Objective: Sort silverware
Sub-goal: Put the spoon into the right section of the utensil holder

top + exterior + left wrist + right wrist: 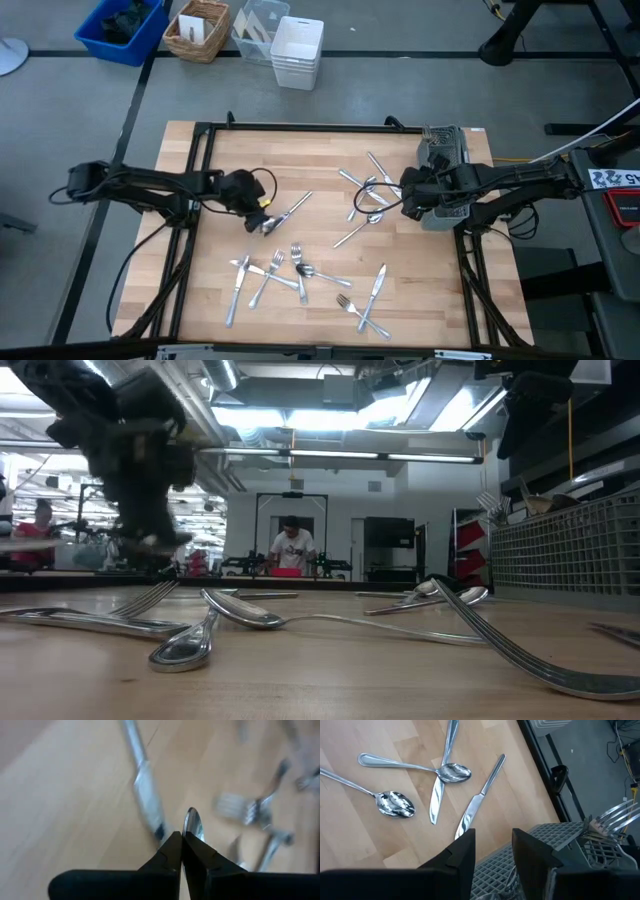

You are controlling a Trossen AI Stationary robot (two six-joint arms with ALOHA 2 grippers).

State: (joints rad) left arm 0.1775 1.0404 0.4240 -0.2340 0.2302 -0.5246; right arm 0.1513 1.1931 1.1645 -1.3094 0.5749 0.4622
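- Most of the silverware (300, 275) lay loose on the wooden tabletop (200, 300): a cluster of forks, knives and a spoon near the front edge, and a second scatter of spoons and knives toward the right side.
- The dark wire-mesh caddy (445, 160) stood at the tabletop's right edge, and the right wrist view showed fork tines (620, 817) sticking up from one compartment, so at least a few pieces were already sorted. How many sat inside could not be told.
- The left gripper (262, 222) hung over the middle-left of the tabletop, its fingers (172, 852) pressed together on a thin shiny piece (192, 825); it looked like a spoon bowl, though the blur left that uncertain.
- A table knife (292, 207) lay just beside that gripper.
- The right gripper (492, 847) waited above the caddy's near edge with its fingers spread and nothing between them.
- Judged from this, the job was in an early-to-middle stage: about a dozen pieces remained to be lifted and dropped into their compartments.
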